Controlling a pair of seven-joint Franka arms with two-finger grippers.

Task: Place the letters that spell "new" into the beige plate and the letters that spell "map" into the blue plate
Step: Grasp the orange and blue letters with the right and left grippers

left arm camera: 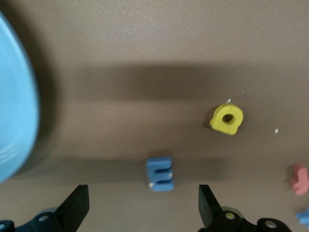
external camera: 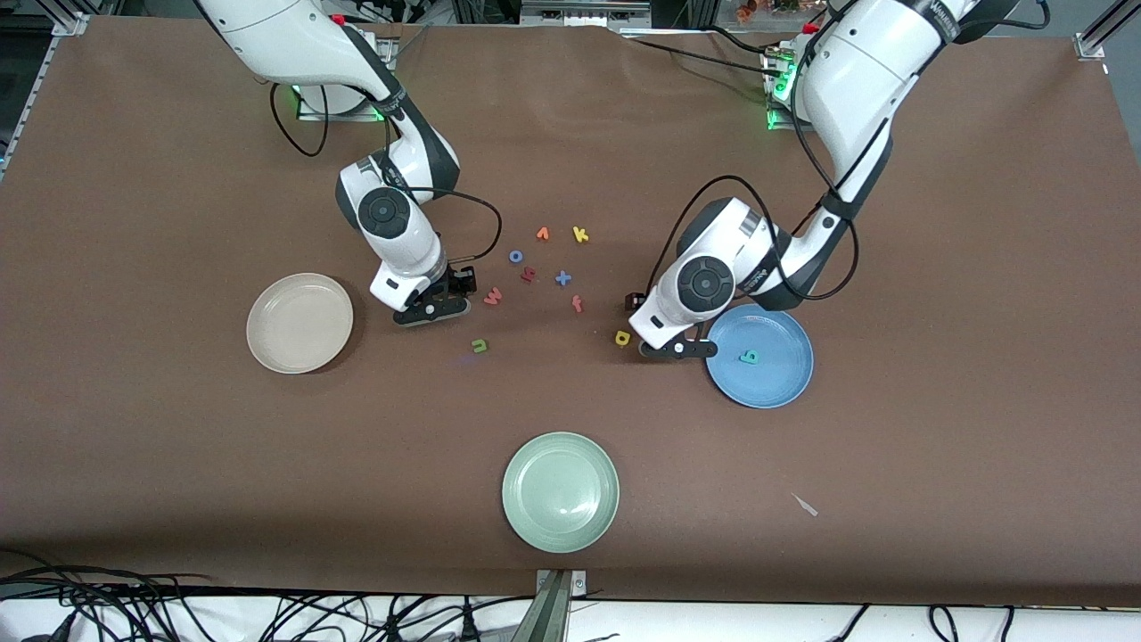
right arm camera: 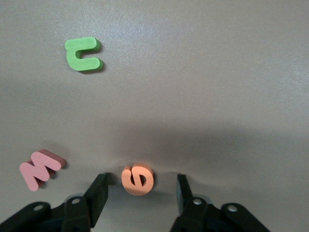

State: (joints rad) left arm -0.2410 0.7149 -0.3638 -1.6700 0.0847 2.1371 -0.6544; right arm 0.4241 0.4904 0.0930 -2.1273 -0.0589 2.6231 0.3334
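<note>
The big brown table held three plates, and I saw the job was only partly done. The beige plate near the right arm's end had nothing in it. The blue plate near the left arm's end held just the teal "p". The pale green plate, nearest the front camera, was not part of the job. The right gripper was low over the orange "e", with one finger on each side and a small gap both ways, so it was not squeezing yet. I judged that its next move was to pinch the "e", lift it and carry it to the beige plate. The left gripper hung just beside the blue plate with its fingers wide apart, holding nothing. The blue "m" lay on the table under it, and I thought it should go down and grab that. The yellow "a", pink "w" and green "n" waited on the table between the arms. The only writing I could read was the foam letters themselves, like the yellow "k".
</note>
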